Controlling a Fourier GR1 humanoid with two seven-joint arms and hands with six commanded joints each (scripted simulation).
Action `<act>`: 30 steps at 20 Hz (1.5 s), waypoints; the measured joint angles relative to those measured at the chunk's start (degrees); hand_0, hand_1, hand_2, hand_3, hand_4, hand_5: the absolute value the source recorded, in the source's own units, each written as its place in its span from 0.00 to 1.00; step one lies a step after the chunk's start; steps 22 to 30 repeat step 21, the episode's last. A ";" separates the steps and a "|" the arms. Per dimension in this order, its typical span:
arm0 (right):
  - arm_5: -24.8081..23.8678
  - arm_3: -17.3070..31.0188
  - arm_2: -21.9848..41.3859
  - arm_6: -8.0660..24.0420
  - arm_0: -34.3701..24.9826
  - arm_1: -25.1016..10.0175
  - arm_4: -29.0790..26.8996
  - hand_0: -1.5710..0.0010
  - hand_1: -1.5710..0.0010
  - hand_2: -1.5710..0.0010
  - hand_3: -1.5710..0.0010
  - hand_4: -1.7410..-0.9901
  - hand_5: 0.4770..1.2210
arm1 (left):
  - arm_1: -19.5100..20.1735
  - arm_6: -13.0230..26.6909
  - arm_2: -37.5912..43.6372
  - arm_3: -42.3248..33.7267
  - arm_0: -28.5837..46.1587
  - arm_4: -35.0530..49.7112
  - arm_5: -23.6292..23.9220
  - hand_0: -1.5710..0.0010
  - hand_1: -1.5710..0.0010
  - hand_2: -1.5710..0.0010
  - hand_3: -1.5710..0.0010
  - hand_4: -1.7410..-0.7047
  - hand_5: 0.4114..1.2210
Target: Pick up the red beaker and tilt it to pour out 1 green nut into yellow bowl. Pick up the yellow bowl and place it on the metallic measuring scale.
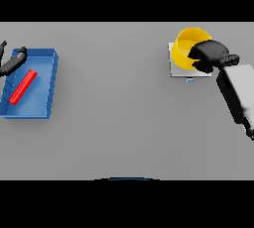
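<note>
The yellow bowl (186, 48) sits on the metallic measuring scale (178, 72) at the table's far right. My right hand (212, 53) covers the bowl's right rim, with fingers and thumb curled round the wall. The inside of the bowl shows only yellow; part of it is hidden by the hand. The red beaker (23, 86) lies on its side in a blue tray (49, 81) at the far left. My left hand (13, 62) hovers over the tray's back left corner, fingers relaxed and holding nothing, just above and left of the beaker.
The scale has a small blue tab (190, 80) on its near edge. The right forearm (238, 93) slants in from the right edge toward the bowl. A wide grey stretch of table (114, 98) lies between the tray and the scale.
</note>
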 measured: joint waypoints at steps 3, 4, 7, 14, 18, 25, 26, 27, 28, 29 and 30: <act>0.34 1.41 -0.56 -0.13 -0.19 0.88 0.01 0.11 0.00 0.12 0.09 0.00 1.00 | -0.14 -0.25 -0.16 0.24 -0.42 -0.45 0.04 1.00 1.00 1.00 1.00 0.98 0.37; 1.10 1.69 -0.68 -0.93 -0.41 0.66 -0.05 0.11 0.00 0.12 0.13 0.00 1.00 | 0.22 -0.47 -0.03 0.24 -0.11 -0.27 -0.29 1.00 1.00 1.00 1.00 0.98 0.37; 1.38 3.03 -1.68 -1.51 -0.87 0.46 0.11 0.43 0.27 0.24 0.40 0.11 0.89 | 0.02 -0.14 0.06 1.05 -0.33 -0.11 -0.70 1.00 1.00 1.00 1.00 0.97 0.38; 3.88 4.86 -1.23 -1.88 -2.28 0.13 0.47 0.88 0.81 0.72 0.69 0.34 0.51 | -0.61 -1.27 0.15 2.17 -0.70 -0.06 -1.56 1.00 1.00 1.00 1.00 0.98 0.36; 3.48 5.24 -0.84 -2.32 -2.28 -0.12 0.97 0.95 0.92 0.87 0.78 0.41 0.43 | -0.41 -0.22 0.10 0.68 -0.84 0.00 -0.55 1.00 1.00 1.00 1.00 0.98 0.35; 4.79 4.54 -0.84 -1.48 -1.41 0.13 0.55 0.97 0.96 0.93 0.83 0.44 0.38 | -0.51 -0.50 0.04 1.49 -0.76 -0.07 -1.13 1.00 1.00 1.00 1.00 0.99 0.35; 4.79 4.54 -0.84 -1.48 -1.41 0.13 0.55 0.97 0.96 0.93 0.83 0.44 0.38 | -0.51 -0.50 0.04 1.49 -0.76 -0.07 -1.13 1.00 1.00 1.00 1.00 0.99 0.35; 4.79 4.54 -0.84 -1.48 -1.41 0.13 0.55 0.97 0.96 0.93 0.83 0.44 0.38 | -0.51 -0.50 0.04 1.49 -0.76 -0.07 -1.13 1.00 1.00 1.00 1.00 0.99 0.35; 4.79 4.54 -0.84 -1.48 -1.41 0.13 0.55 0.97 0.96 0.93 0.83 0.44 0.38 | -0.51 -0.50 0.04 1.49 -0.76 -0.07 -1.13 1.00 1.00 1.00 1.00 0.99 0.35; 4.79 4.54 -0.84 -1.48 -1.41 0.13 0.55 0.97 0.96 0.93 0.83 0.44 0.38 | -0.51 -0.50 0.04 1.49 -0.76 -0.07 -1.13 1.00 1.00 1.00 1.00 0.99 0.35; 4.79 4.54 -0.84 -1.48 -1.41 0.13 0.55 0.97 0.96 0.93 0.83 0.44 0.38 | -0.51 -0.50 0.04 1.49 -0.76 -0.07 -1.13 1.00 1.00 1.00 1.00 0.99 0.35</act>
